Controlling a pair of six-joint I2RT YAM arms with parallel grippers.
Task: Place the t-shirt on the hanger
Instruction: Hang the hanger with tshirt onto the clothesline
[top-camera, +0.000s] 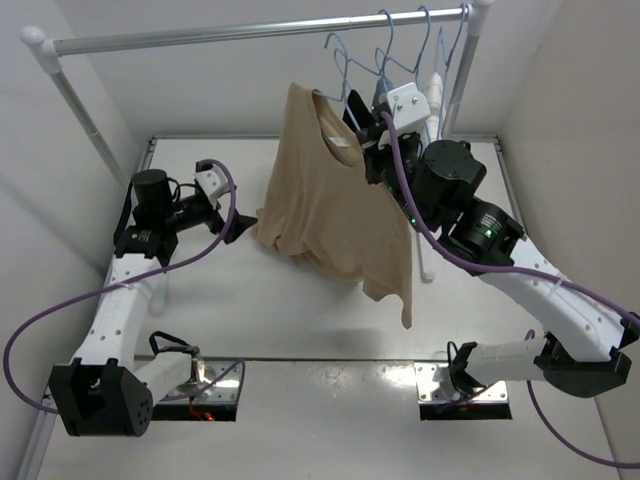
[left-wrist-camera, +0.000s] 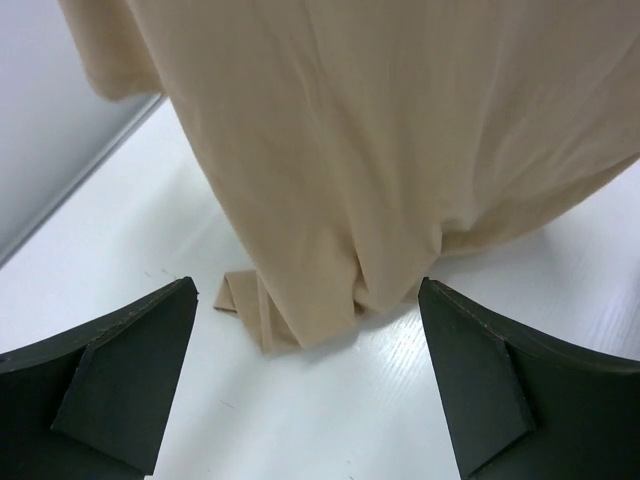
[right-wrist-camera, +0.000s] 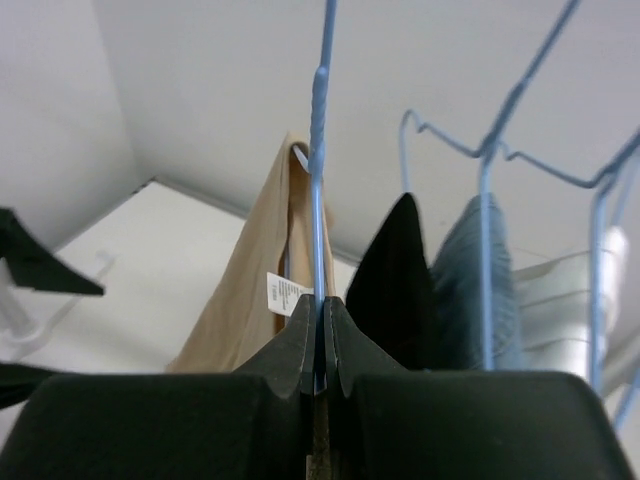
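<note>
T-shirt (top-camera: 335, 215) hangs beside black garment (right-wrist-camera: 395, 260); right pincer (right-wrist-camera: 320, 308) clenched on hanger (right-wrist-camera: 318, 130), left pincer (left-wrist-camera: 307, 300) released.

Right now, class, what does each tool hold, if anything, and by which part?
The right tool grips the hanger by one shoulder arm; the t-shirt hangs from it. The left tool is open, holding nothing.

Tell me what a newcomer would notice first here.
A tan t-shirt hanging mid-scene off a light-blue hanger, its hem trailing on the white table. The right arm has its jaws shut on the hanger's shoulder arm below the rail; the left arm has open jaws facing the hem.
</note>
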